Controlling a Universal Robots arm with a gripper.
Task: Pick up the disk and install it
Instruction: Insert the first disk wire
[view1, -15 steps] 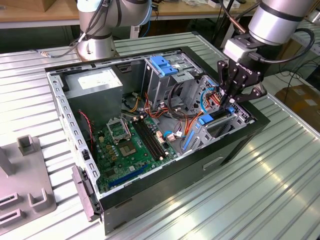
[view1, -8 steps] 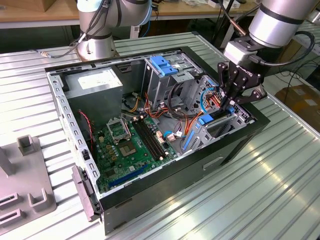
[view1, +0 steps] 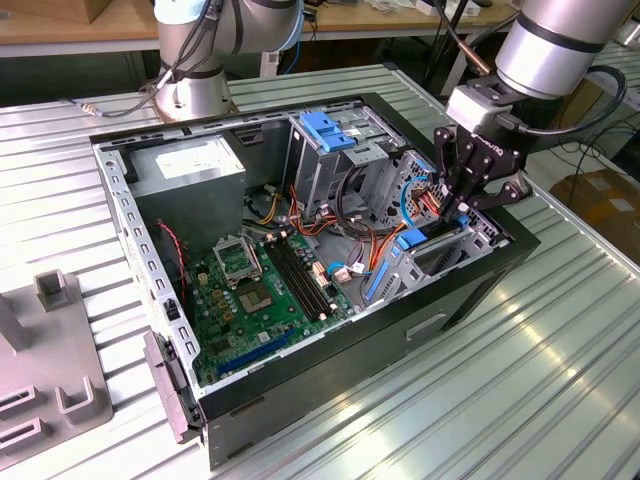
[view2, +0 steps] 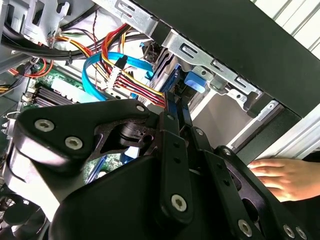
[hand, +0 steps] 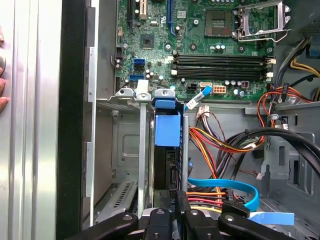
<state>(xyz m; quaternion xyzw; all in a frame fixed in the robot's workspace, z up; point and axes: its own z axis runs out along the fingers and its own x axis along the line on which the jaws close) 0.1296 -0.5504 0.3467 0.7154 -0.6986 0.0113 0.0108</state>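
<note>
**Disk seated on edge in the case bay**

The black multi-link gripper (hand: 175, 212) clenched the rear edge of the grey metal disk in its bright blue plastic carrier (hand: 167, 131), holding it upright, likely to match the narrow metal bay (hand: 127, 150). Beyond lay the green motherboard (hand: 200, 35). The second wrist view added a person's hand (view2: 282, 177) resting outside the black computer case (view1: 470, 290).

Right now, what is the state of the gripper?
Gripper: closed on the disk, which stands on edge in its bay.
</note>
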